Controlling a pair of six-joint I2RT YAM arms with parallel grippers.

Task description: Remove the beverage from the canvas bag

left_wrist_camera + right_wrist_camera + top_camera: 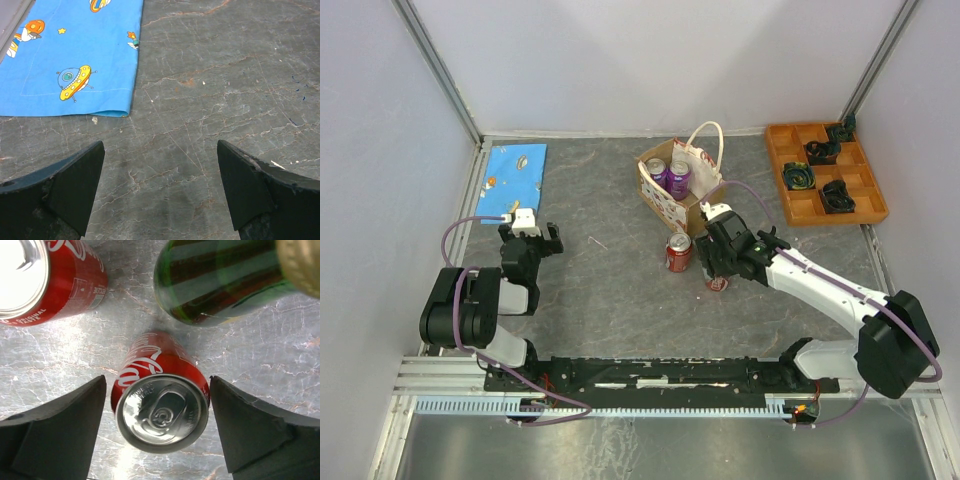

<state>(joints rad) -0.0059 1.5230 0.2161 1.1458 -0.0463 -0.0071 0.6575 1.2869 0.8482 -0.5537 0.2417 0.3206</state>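
Red can [161, 410] stands btwn parted fingers of right gripper [157, 380], contact unclear; left gripper [160, 144] spread, empty; green bottle [220, 285] cropped.

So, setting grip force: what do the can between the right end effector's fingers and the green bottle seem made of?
Red can: likely aluminium, glossy printed wall, brushed silver lid with pull tab. Green bottle: translucent, shiny; glass or plastic, unclear.

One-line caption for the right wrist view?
Open right gripper straddles an upright red can, with a second red can and a green bottle beyond.
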